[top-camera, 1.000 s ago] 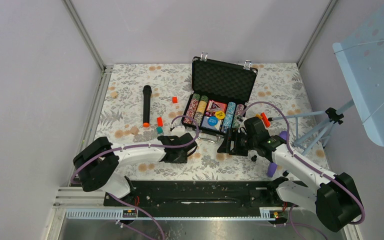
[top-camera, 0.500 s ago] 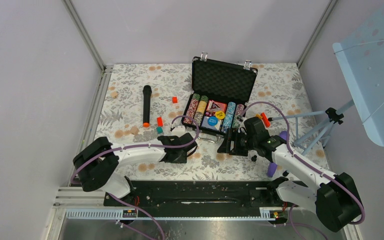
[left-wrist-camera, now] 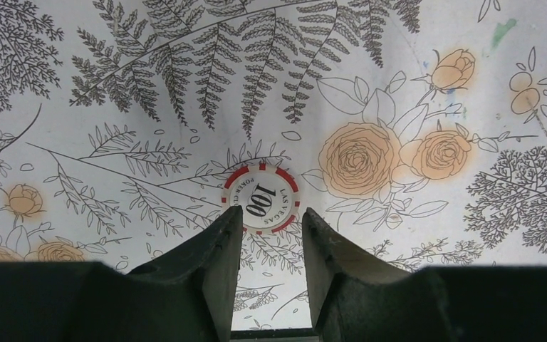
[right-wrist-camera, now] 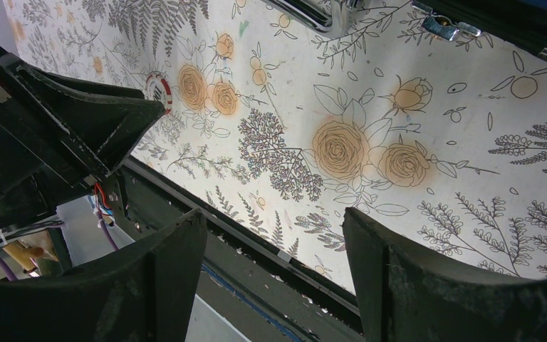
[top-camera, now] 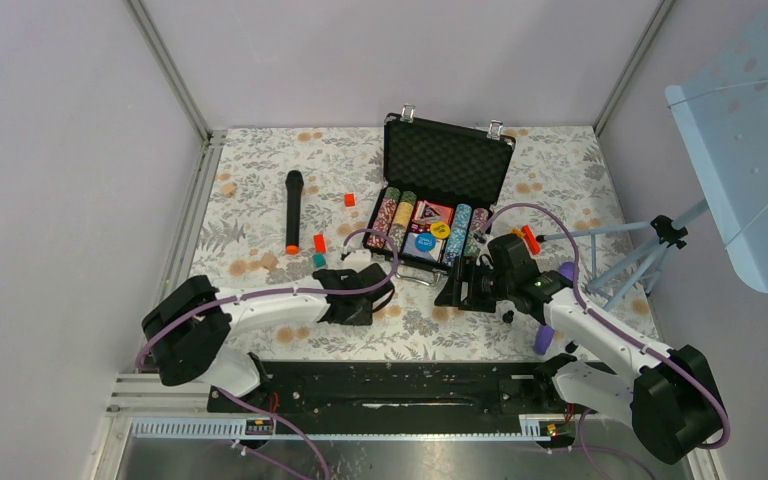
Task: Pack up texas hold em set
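Your left gripper (left-wrist-camera: 271, 217) has its fingers slightly apart, the tips flanking the near edge of a red-and-white 100 chip (left-wrist-camera: 261, 194) that lies flat at their 12 o'clock. The open briefcase (top-camera: 447, 160) sits at its 1 o'clock. Your right gripper (right-wrist-camera: 274, 217) gapes wide over the floral cloth (right-wrist-camera: 342, 149).

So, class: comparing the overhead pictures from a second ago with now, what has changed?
Only the left arm shifted: its rear joint swung slightly leftward, while the left gripper closed partway at the red-and-white chip. Nothing was grasped or released. The right arm, briefcase and microphone are unchanged.
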`<state>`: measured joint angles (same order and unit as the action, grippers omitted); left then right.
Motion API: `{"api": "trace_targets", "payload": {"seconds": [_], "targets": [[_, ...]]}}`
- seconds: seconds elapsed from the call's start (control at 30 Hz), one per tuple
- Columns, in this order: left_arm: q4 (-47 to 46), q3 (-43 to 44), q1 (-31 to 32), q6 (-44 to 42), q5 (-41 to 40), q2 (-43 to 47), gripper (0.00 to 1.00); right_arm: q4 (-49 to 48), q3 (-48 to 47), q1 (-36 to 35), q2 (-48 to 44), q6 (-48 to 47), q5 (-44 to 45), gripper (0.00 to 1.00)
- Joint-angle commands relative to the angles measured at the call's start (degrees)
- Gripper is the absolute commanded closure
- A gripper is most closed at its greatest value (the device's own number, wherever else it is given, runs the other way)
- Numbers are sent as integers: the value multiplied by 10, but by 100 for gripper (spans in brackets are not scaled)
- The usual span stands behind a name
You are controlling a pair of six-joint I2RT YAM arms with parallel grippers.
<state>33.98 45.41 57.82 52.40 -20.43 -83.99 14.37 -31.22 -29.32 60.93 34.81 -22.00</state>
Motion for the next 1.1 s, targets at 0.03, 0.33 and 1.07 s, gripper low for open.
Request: {"api": "trace_targets", "payload": {"seconds": [0.03,0.33,1.07], "targets": [[12,22,2,-3,-12,23,62,-4,0,-6,-4,-2,-4,23],[4,13,2,3,-15,5,43,-5,2,-6,-3,-3,-5,23],[-36,-17,-12,-1,5,-28,52,5,-12,-6,2,-10,-7,23]]}}
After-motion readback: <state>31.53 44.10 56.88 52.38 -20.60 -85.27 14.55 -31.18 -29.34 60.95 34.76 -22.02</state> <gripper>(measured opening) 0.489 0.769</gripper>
